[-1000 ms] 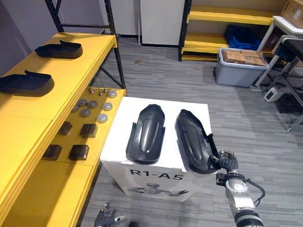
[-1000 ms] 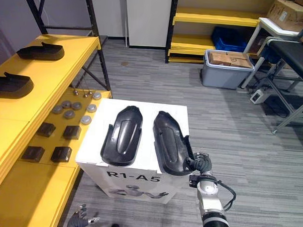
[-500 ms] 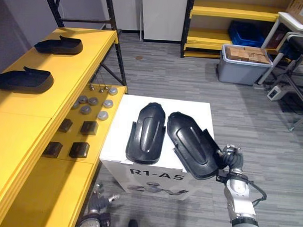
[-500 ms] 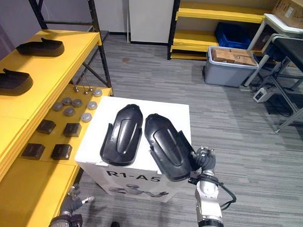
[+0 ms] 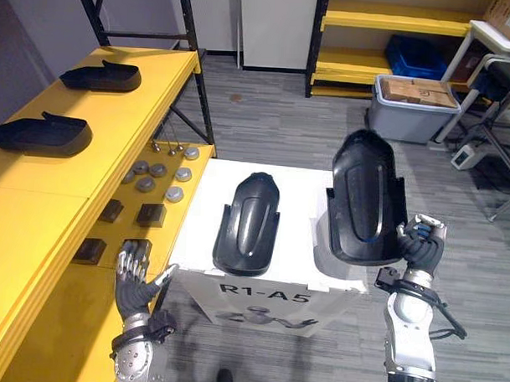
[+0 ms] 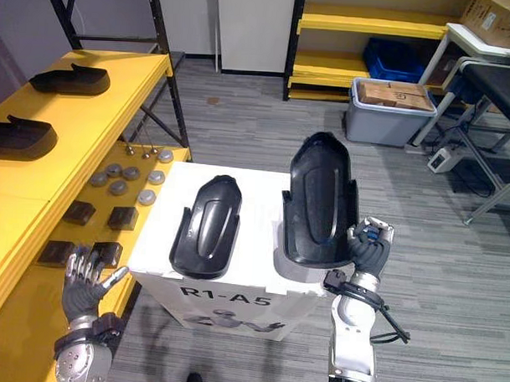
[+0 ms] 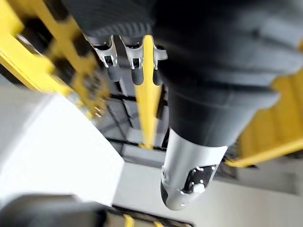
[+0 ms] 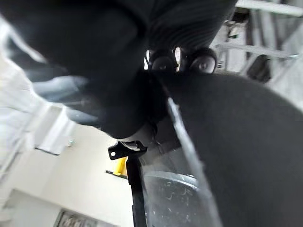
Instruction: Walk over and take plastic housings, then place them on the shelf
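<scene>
Right hand [image 5: 421,244] grips a housing [image 5: 365,195] upright at 3 o'clock; left hand [image 5: 135,279], spread, at 8 o'clock.

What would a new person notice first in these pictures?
The right hand grips a black plastic housing by its edge and holds it upright over the white box. A second housing lies flat on that box, and two more housings rest on the yellow shelf to the left. The open left hand is low beside the box.
</scene>
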### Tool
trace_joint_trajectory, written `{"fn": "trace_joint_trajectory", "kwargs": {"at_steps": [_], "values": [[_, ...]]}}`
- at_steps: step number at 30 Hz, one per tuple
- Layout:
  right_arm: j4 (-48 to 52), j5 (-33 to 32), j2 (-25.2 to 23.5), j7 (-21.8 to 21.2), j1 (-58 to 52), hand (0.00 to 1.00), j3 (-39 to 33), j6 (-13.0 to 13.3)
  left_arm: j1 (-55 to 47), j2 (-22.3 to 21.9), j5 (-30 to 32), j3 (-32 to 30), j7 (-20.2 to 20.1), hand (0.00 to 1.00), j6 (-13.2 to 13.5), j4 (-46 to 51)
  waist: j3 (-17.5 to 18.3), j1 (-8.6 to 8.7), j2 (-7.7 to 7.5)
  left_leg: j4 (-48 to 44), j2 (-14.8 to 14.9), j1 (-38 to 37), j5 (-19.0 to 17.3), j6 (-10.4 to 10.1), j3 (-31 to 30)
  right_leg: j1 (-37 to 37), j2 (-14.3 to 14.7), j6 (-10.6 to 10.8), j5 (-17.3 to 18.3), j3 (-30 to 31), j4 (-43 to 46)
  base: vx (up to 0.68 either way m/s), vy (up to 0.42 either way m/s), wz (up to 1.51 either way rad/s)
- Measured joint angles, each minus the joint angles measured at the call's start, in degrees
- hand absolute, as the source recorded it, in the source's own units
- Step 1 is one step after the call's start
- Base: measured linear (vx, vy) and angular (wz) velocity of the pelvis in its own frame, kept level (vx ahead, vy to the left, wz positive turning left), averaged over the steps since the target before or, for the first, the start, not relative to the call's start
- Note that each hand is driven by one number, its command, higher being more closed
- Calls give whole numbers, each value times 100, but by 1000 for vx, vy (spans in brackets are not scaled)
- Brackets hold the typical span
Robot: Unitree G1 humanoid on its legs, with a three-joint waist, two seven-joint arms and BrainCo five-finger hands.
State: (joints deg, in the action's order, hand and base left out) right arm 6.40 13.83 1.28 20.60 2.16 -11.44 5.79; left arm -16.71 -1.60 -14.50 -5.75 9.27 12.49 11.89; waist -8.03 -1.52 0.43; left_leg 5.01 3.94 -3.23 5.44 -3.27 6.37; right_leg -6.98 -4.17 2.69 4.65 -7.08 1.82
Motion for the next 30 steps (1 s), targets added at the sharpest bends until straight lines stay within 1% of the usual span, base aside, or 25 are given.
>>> {"fn": "trace_joint_trajectory", "kwargs": {"at_steps": [3, 5, 6, 8, 9, 12, 14, 19, 21, 25, 26, 27, 28, 29, 30], "values": [[2, -4, -3, 30, 11, 100, 271, 2, 193, 5, -25, 554, -21, 0, 28, 115, 23, 7, 46, -1, 3, -18, 3, 3, -20, 16, 2, 0, 0, -6, 87, -1, 0, 1], [119, -23, -5, 29, 41, 100, 509, 3, 382, 21, -289, 966, -74, 0, 28, 115, 53, 23, 94, -1, 6, -16, 4, 5, -16, 50, 3, 1, -1, 4, 139, 0, 0, 0], [172, -25, -5, 29, 43, 100, 605, 4, 424, 21, -348, 1060, -79, 0, 28, 115, 60, 35, 105, -2, 8, -17, 5, 6, -15, 56, 4, 2, -2, 6, 155, 0, 0, 0], [302, -29, -4, 28, 115, 100, 912, 60, 656, 46, -474, 1392, -82, 0, 26, 107, 68, 68, 116, -2, 16, -38, 6, 7, -7, 50, 11, 2, -3, 20, 175, 0, 0, 0], [338, -28, -3, 27, 146, 100, 975, 67, 733, 65, -492, 1437, -81, 0, 26, 93, 70, 69, 119, -2, 17, -38, 7, 8, -3, 52, 12, 2, -3, 23, 175, -22, 3, -4], [431, -24, -2, -14, 311, 100, 1382, 176, 1195, 208, -560, 1898, -68, 0, -4, -75, 92, 66, 148, -2, 19, -90, 10, 11, 19, 15, 11, 5, -5, 38, 183, -14, 3, -2], [442, -20, -1, -42, 312, 100, 1516, 196, 1318, 241, -565, 2010, -62, 0, -25, -195, 110, 67, 155, -2, 19, -112, 10, 11, 19, -3, 11, 6, -5, 38, 188, 0, 0, 0], [444, -1, 7, -107, 399, 100, 2175, 210, 1718, 273, -744, 2482, 63, 0, -237, -723, 158, 65, 189, -1, 22, -111, 13, 15, 78, 39, 14, 7, -6, 119, 206, -22, 5, -6], [444, 6, 16, -93, 473, 100, 2273, 210, 1812, 280, -921, 2533, 201, 0, -255, -872, 185, 68, 194, -1, 25, -99, 16, 19, 151, 87, 14, 8, -7, 184, 206, -26, 10, -16], [444, -2, 35, -87, 480, 100, 2296, 210, 2116, 330, -1195, 2638, 330, 0, -308, -1122, 209, 85, 197, -1, 24, -95, 31, 35, 166, 99, 13, 12, -10, 194, 206, -8, 2, -2], [443, -5, 90, -92, 480, 100, 2415, 210, 2214, 411, -1319, 2799, 350, 0, -326, -1162, 225, 93, 198, -1, 24, -94, 33, 37, 168, 102, 14, 12, -10, 197, 205, 0, 0, 0], [444, -5, 113, -92, 480, 100, 2476, 211, 2245, 423, -1386, 2834, 384, 0, -336, -1192, 241, 99, 199, -1, 24, -89, 34, 38, 169, 107, 14, 12, -10, 198, 205, 0, 0, 0], [441, -6, 124, -100, 480, 100, 2594, 211, 2289, 437, -1608, 2881, 427, 0, -359, -1269, 278, 132, 200, -1, 24, -84, 35, 39, 170, 112, 14, 12, -11, 200, 205, 0, 0, 0], [440, -5, 125, -106, 480, 100, 2637, 211, 2300, 454, -1706, 2902, 433, 100, -375, -1316, 305, 145, 197, -1, 24, -80, 35, 39, 171, 115, 14, 12, -11, 200, 205, 0, 0, 0], [439, -5, 127, -106, 480, 100, 2647, 212, 2302, 481, -1765, 2932, 443, 100, -379, -1320, 323, 155, 196, -1, 25, -76, 35, 40, 170, 119, 15, 12, -12, 200, 205, 0, 0, 0]]}}
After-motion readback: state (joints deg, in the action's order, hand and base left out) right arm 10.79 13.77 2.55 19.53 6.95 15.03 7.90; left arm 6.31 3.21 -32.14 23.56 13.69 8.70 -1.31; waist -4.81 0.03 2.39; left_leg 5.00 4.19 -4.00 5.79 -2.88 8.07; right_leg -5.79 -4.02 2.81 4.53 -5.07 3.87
